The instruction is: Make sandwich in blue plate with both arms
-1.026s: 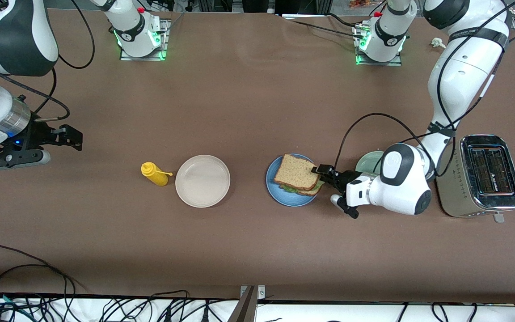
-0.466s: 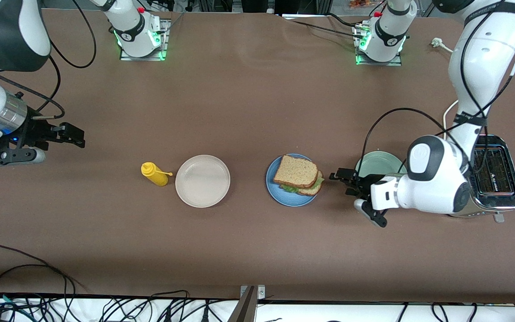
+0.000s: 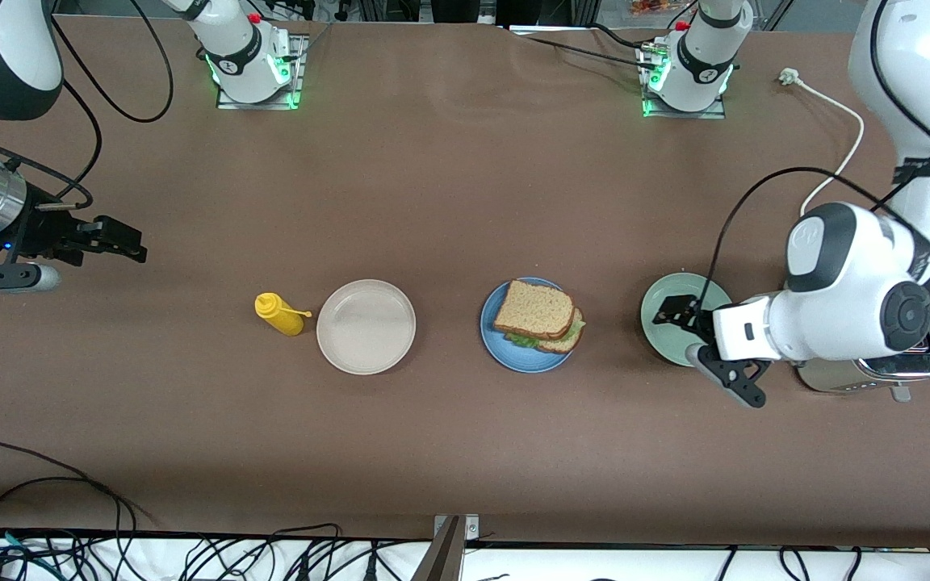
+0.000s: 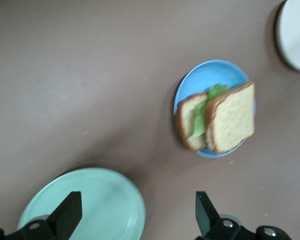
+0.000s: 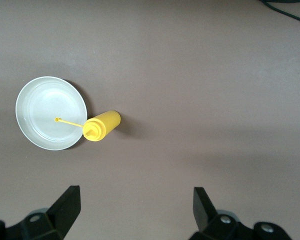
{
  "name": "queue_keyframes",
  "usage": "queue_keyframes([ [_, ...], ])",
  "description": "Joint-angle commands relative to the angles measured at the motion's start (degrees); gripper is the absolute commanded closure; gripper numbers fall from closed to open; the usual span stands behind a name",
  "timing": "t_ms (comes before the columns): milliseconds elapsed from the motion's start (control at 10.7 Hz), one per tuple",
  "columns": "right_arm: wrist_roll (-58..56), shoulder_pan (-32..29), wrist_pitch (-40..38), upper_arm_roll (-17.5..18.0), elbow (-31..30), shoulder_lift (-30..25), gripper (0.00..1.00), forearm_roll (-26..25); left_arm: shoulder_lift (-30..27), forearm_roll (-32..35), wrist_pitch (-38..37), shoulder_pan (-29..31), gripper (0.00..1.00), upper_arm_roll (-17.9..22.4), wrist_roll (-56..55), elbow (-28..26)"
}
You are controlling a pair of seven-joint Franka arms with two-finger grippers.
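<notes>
We saw both tools wide open and empty: left tool [image 3: 681,316] over the green plate [image 3: 659,332], right tool [image 3: 114,242] waiting above the desk [image 3: 449,186]. The sandwich [image 3: 539,315] overhung the blue plate [image 3: 517,355]; a nudge could topple it.

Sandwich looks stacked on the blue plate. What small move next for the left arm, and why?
Probably lift the left end effector up off the green plate. It is open and empty, and the sandwich sits assembled on the blue plate. The right end effector waits open.

Even overhead light, soft shadows; left wrist view slightly motion-blurred.
</notes>
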Motion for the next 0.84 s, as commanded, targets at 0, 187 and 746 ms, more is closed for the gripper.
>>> queue_keyframes([
  [0, 0.5, 0.0, -1.3, -0.9, 1.6, -0.3, 0.0, 0.1, -7.3, 5.8, -5.3, 0.2, 0.0, 0.4, -3.3, -2.4],
  [187, 0.3, 0.0, -1.3, -1.0, 1.6, -0.4, 0.0, -1.2, -12.6, 8.9, -9.4, -1.4, 0.0, 1.7, -7.5, -2.7],
  [746, 0.2, 0.1, -2.1, -1.3, 1.7, -0.5, 0.0, -3.2, -28.7, 0.1, -11.7, -17.3, 0.0, 22.3, -11.2, -10.2],
])
